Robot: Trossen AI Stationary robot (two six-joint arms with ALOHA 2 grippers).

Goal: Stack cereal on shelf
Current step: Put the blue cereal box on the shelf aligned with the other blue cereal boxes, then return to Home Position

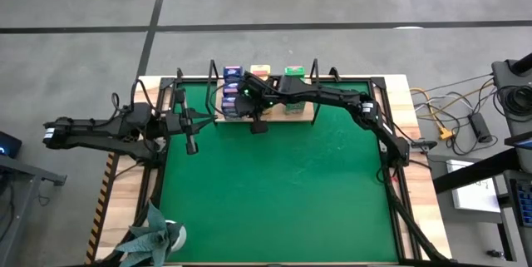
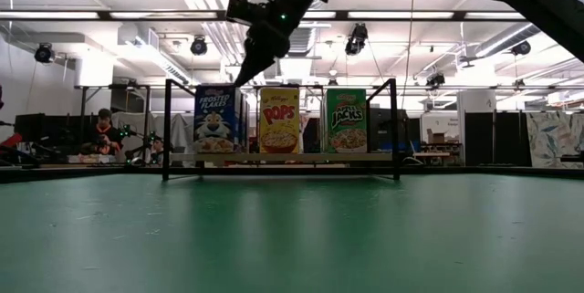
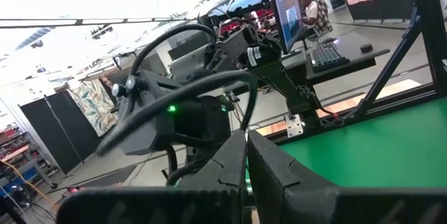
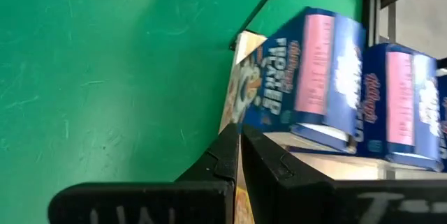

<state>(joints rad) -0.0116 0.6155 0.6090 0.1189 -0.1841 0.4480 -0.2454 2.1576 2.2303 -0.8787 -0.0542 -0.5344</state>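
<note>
The wooden shelf [image 2: 292, 158] with black wire uprights stands at the far middle of the green mat. On it stand blue boxes [image 1: 232, 92], a yellow box [image 2: 279, 120] and green boxes [image 1: 293, 92], upright on their bottom ends. My right gripper [image 2: 241, 79] is shut and empty. It slants down from above, just over the top of the front blue box [image 2: 216, 118]; it also shows in the right wrist view [image 4: 241, 135]. My left gripper [image 1: 193, 144] is shut and empty over the mat's left edge, left of the shelf. My right gripper's shut fingertips [image 4: 230, 144] stand at the front blue box's top edge [image 4: 255, 123]. I cannot tell whether they touch it.
The shelf's black uprights [image 2: 167, 129] rise at both ends of the board. A potted plant [image 1: 154, 238] stands at the table's near left corner. The near half of the green mat [image 1: 274, 192] is open. People sit in the room behind [image 2: 103, 127].
</note>
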